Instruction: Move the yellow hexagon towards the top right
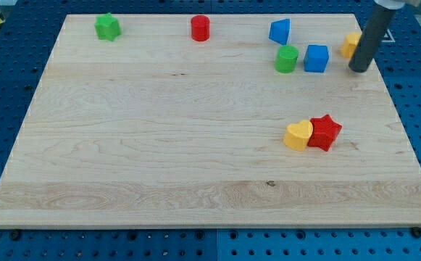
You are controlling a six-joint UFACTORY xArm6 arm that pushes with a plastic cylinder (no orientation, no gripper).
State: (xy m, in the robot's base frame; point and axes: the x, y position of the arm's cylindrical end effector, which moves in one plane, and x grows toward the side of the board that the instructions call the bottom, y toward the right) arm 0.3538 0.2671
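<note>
The yellow hexagon (351, 44) sits near the board's top right corner, partly hidden behind my dark rod. My tip (359, 69) rests on the board just to the right of and below the hexagon, touching or nearly touching it. A blue cube (316, 59) lies to the hexagon's left, with a green cylinder (286, 59) beside it and a blue triangular block (280, 31) above them.
A yellow heart (298, 135) and a red star (324, 133) touch each other at the lower right. A red cylinder (200, 28) stands at top centre, a green star (107, 27) at top left. The board's right edge (395, 109) is close to the tip.
</note>
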